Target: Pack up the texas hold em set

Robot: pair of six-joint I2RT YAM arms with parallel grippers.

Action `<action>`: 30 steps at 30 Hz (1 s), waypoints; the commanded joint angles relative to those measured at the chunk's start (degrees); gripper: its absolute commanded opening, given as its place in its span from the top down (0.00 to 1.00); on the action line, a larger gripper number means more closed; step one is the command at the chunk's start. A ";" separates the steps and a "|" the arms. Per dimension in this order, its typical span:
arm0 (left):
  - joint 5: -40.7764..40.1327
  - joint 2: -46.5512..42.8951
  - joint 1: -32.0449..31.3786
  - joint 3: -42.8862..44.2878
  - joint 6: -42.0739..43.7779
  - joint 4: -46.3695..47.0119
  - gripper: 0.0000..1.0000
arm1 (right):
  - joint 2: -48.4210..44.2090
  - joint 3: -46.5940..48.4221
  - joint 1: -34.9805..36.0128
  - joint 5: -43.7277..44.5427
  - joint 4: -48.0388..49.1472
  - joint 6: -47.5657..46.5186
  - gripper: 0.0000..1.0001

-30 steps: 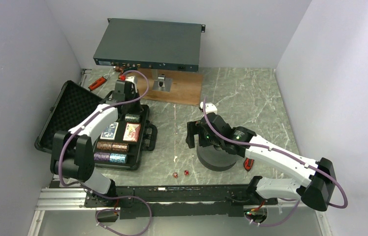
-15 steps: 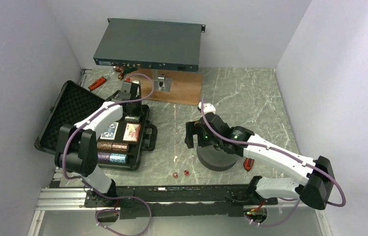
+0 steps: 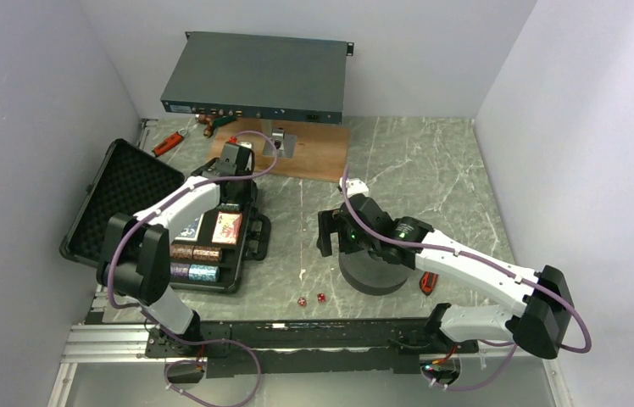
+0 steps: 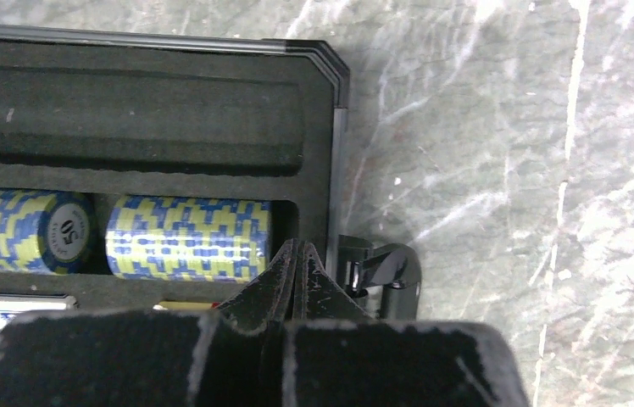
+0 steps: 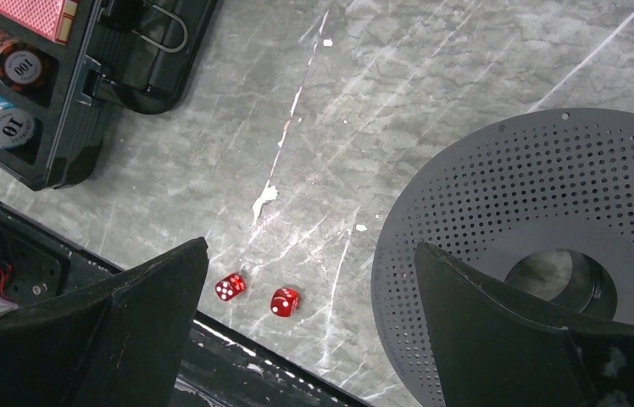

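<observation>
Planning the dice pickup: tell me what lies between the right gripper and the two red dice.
Only bare tabletop with a white fleck; the right wrist view shows the dice framed by the open jaws of the right gripper.

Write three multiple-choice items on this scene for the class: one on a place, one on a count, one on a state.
1. Where do the dice lie?
A. On the table, between case and ring
B. Inside the ring
C. Inside the case

2. How many dice are there?
A. One
B. Four
C. Two

3. The right hand is:
A. Shut on a die
B. Open, holding nothing
C. Shut on the ring

Answers:
1. A: the right wrist view shows them on bare marble, with the case to one side and the ring to the other.
2. C: two red dice lie side by side.
3. B: its fingers stand wide apart, with only table, the dice and the ring's edge showing between them.
</observation>
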 commanded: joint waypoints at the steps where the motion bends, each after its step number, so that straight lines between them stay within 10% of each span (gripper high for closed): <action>1: -5.51 1.41 0.06 3.14 0.32 -2.51 1.00 | 0.33 1.70 -0.24 -0.81 1.97 -0.14 0.05; 30: -17.86 3.40 3.95 1.51 -1.27 -5.70 1.00 | -1.01 -0.84 -0.26 -0.22 1.93 0.22 0.05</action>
